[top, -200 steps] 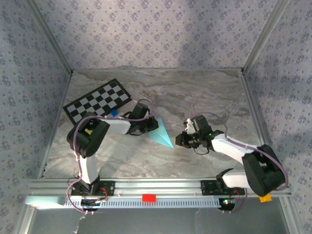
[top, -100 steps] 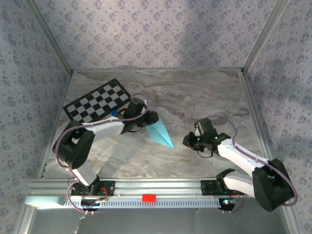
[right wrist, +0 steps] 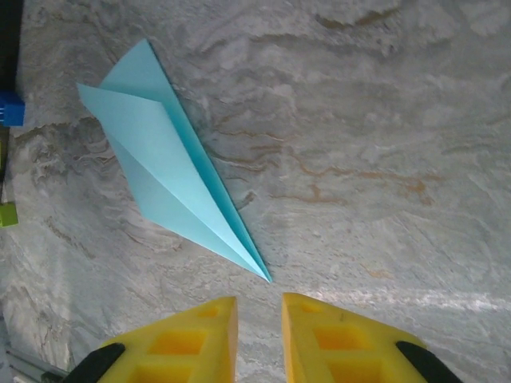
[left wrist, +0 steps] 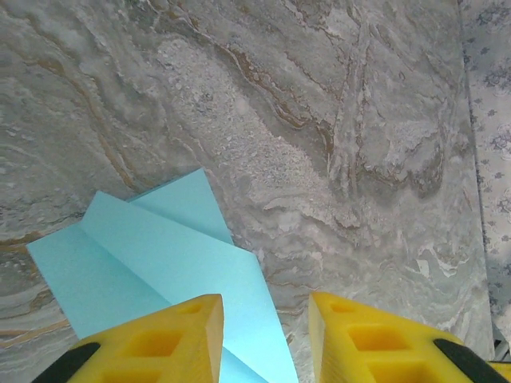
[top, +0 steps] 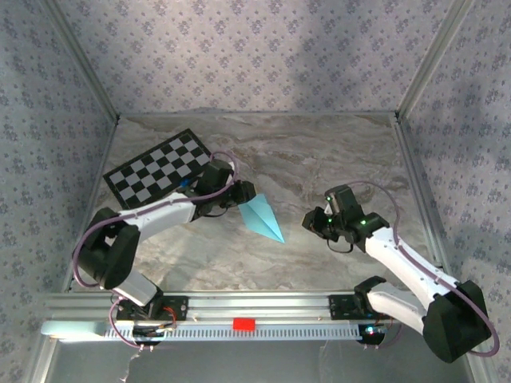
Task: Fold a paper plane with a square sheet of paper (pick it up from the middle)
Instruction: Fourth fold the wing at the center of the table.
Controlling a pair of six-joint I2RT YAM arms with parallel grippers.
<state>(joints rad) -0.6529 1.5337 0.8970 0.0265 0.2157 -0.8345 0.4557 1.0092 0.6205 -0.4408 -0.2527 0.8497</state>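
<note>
Paper plane (top: 261,217) looks done on tabletop (top: 319,159). My left gripper (left wrist: 263,307) released, right gripper (right wrist: 259,307) parted, empty. Next I retract.

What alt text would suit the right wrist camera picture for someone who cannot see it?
A slim, pointed light sky-blue paper plane lies on a grey marbled table, its tip aimed toward the camera. Below it, the two yellow fingers of the right gripper stand slightly apart, holding nothing.

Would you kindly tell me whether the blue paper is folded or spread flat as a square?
Folded. The paper forms a narrow pointed dart, with overlapping layers and crease lines visible in both wrist views.
</note>
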